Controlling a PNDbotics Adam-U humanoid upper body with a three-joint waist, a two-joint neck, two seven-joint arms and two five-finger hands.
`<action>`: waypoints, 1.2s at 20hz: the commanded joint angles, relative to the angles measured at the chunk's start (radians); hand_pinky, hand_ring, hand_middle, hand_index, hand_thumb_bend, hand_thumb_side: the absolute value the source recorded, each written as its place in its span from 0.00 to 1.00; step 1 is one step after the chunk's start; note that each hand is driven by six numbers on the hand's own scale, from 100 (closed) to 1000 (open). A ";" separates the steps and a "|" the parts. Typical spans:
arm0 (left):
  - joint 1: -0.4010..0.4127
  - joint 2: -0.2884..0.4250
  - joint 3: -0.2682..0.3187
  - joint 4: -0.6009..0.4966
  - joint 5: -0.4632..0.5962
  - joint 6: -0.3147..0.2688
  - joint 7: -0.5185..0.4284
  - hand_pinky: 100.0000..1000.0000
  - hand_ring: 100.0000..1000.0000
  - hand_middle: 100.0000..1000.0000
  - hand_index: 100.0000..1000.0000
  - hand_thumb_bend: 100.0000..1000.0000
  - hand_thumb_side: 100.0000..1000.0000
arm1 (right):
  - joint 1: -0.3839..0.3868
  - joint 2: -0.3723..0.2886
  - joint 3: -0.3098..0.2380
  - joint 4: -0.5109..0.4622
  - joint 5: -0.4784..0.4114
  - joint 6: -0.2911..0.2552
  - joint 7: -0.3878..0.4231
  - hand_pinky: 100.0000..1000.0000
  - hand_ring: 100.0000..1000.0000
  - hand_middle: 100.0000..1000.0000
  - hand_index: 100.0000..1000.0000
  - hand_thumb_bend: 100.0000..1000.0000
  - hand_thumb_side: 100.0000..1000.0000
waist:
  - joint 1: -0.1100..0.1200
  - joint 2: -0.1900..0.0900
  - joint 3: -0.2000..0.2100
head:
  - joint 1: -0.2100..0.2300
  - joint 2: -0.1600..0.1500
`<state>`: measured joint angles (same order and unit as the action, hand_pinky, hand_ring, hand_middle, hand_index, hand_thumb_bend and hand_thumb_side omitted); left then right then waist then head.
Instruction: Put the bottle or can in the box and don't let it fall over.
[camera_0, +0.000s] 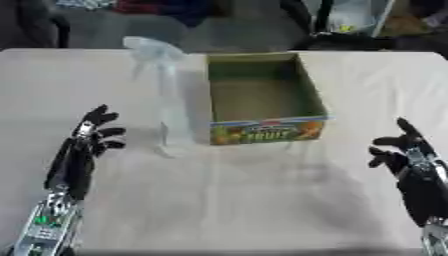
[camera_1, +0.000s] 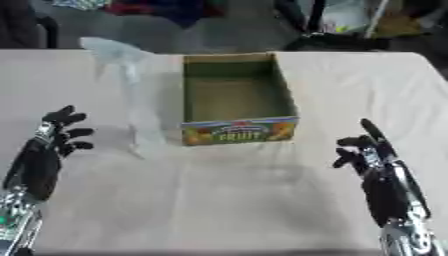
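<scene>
Clear spray bottle stands upright on the counter, just left of the open box. Left hand and right hand, nearer than the box, rest open, fingers relaxed, holding nothing.
</scene>
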<state>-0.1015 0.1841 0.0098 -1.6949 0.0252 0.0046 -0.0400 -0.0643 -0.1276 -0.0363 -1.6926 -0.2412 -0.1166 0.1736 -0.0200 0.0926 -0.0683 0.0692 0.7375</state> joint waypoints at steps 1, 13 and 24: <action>-0.007 0.012 0.002 -0.017 0.003 -0.002 -0.002 0.62 0.72 0.79 0.96 0.00 1.00 | -0.007 -0.008 -0.004 -0.011 -0.002 0.001 -0.001 0.86 0.40 0.59 1.00 0.00 0.56 | 0.002 -0.012 -0.001 | 0.001 -0.006; -0.006 0.012 0.003 -0.018 0.003 -0.002 -0.001 0.62 0.73 0.79 0.95 0.00 1.00 | -0.006 -0.008 -0.005 -0.010 -0.001 0.001 -0.002 0.86 0.40 0.59 1.00 0.00 0.56 | 0.002 -0.012 -0.001 | -0.005 -0.006; -0.018 -0.002 -0.041 -0.050 0.442 -0.017 -0.041 0.37 0.37 0.26 0.90 0.14 1.00 | -0.005 -0.008 -0.004 -0.008 0.000 0.001 -0.001 0.86 0.40 0.59 1.00 0.00 0.56 | 0.002 -0.011 -0.005 | -0.010 -0.009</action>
<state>-0.1065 0.1785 -0.0213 -1.7215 0.3841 -0.0105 -0.0682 -0.0618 -0.1276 -0.0364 -1.6920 -0.2412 -0.1163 0.1736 -0.0200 0.0919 -0.0726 0.0598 0.7371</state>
